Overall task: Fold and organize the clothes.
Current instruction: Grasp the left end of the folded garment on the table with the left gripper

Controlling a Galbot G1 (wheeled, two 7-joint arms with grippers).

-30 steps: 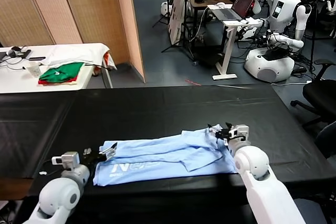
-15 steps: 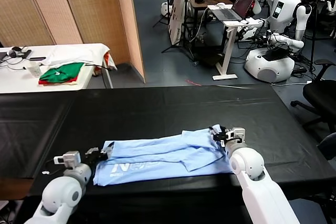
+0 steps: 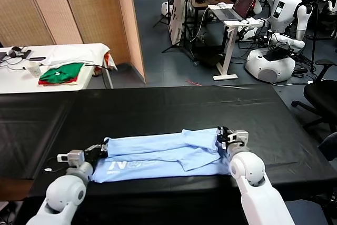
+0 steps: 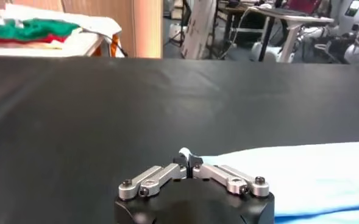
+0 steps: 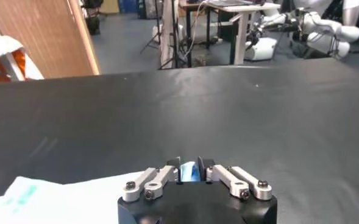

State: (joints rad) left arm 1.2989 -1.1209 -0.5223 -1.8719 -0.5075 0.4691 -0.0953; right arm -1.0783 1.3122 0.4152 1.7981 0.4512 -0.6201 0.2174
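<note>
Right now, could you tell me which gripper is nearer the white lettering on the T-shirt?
Left. The left gripper pinches the T-shirt edge beside the lettering; the right gripper is at the opposite end.

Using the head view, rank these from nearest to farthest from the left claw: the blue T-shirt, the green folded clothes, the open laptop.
1. Blue T-shirt: on the black table, its left end pinched in the left claw.
2. Green folded clothes: on the white side table, back left.
3. Open laptop: on a stand far back right.
</note>
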